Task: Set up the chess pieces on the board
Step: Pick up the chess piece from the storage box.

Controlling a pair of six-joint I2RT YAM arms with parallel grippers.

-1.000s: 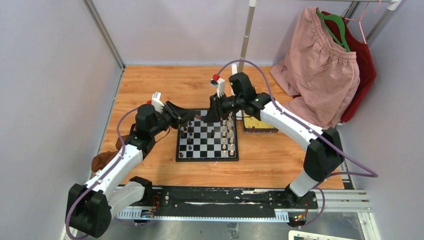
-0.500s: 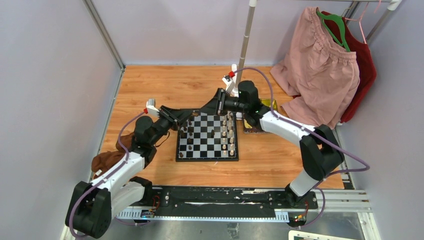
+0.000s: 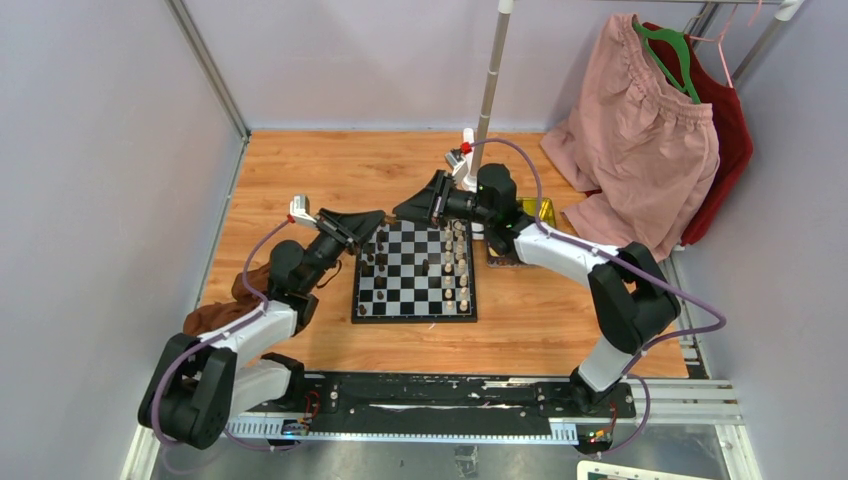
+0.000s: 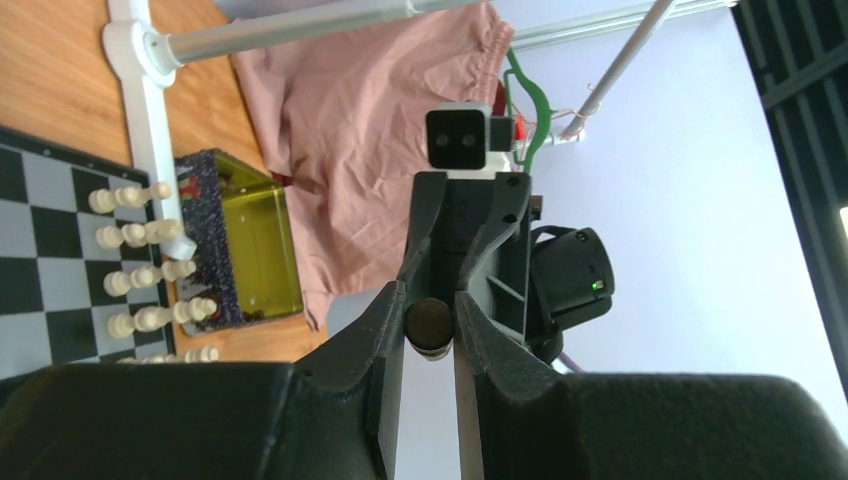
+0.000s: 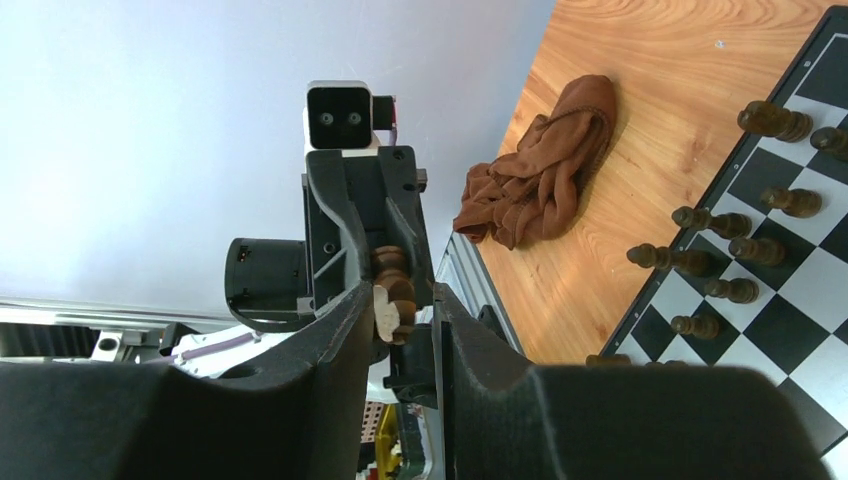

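The board point(image 3: 414, 316) lies mid-table, with dark chess pieces point(image 3: 372, 266) along its left side and cream ones point(image 3: 456, 270) along its right. My two grippers meet tip to tip in the air above the board's far left corner. The left gripper point(image 4: 430, 305) is shut on a dark brown piece point(image 4: 430, 325), which touches both pads. In the right wrist view the same piece point(image 5: 395, 290) shows its pale felt base; the right gripper point(image 5: 395, 305) brackets it, touching one finger with a gap at the other. Cream pieces point(image 4: 140, 235) and dark pieces point(image 5: 720, 225) stand in rows.
A gold tray point(image 3: 520, 246) sits just right of the board beside a white pole stand point(image 3: 489, 95). Pink and red garments point(image 3: 640, 140) hang at the back right. A brown cloth point(image 3: 212, 320) lies at the left table edge. One dark piece point(image 3: 425, 267) stands mid-board.
Both grippers rose from the board's far edge and turned to face each other. The right wrist swung back and right; the left arm drew back toward its base.
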